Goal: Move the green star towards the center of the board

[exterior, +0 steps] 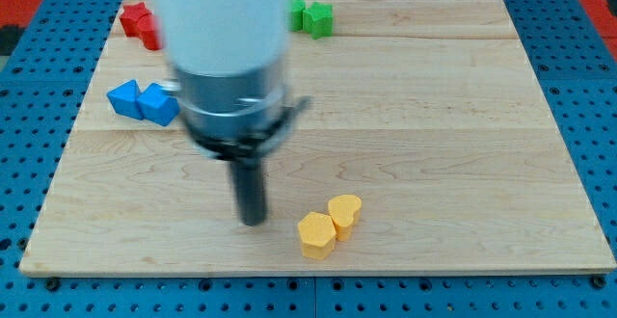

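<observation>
we carry no claw, only a rod; my tip (pixel 253 222) rests low on the tabletop (pixel 463 145), just left of the yellow blocks (pixel 329 225). the green star (pixel 319 18) sits top-centre, untouched. approach pending: we should circle above it, then push downward.

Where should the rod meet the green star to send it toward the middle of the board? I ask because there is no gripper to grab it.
Push, don't grip. The green star sits at the view's top edge of the board, touching another green block on its left. My tip is far below, left of the yellow blocks. Contact the star's top face, from the view's top, and push downward.
</observation>
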Available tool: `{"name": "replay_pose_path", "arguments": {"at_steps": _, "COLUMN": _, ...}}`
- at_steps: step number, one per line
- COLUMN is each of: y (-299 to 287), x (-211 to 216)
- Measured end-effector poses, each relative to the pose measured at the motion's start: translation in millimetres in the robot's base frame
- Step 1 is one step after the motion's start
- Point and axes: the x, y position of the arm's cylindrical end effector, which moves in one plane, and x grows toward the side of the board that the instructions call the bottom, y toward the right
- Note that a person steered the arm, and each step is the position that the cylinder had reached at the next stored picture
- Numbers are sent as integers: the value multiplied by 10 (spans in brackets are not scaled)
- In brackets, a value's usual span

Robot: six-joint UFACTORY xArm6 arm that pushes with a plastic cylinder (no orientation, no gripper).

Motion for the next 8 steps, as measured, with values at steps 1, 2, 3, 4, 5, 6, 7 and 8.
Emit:
{"name": "replay_pose_path", "arguments": {"at_steps": 1, "y": -257, "x": -586}}
{"name": "replay_pose_path", "arguments": {"at_steps": 2, "y": 271, "x": -1143}}
{"name": "replay_pose_path", "arguments": {"at_steps": 3, "y": 1131, "x": -1484}}
{"name": "replay_pose_path", "arguments": {"at_steps": 4, "y": 1649, "x": -2303}}
{"name": "replay_pose_path", "arguments": {"at_steps": 5, "y": 1613, "x": -3099}}
{"name": "replay_pose_path", "arguments": {"at_steps": 6, "y": 1416, "x": -3300}}
{"name": "replay_pose_path", "arguments": {"at_steps": 7, "y": 828, "x": -3003}}
{"name": "replay_pose_path", "arguments": {"at_steps": 8, "y": 854, "x": -2644}}
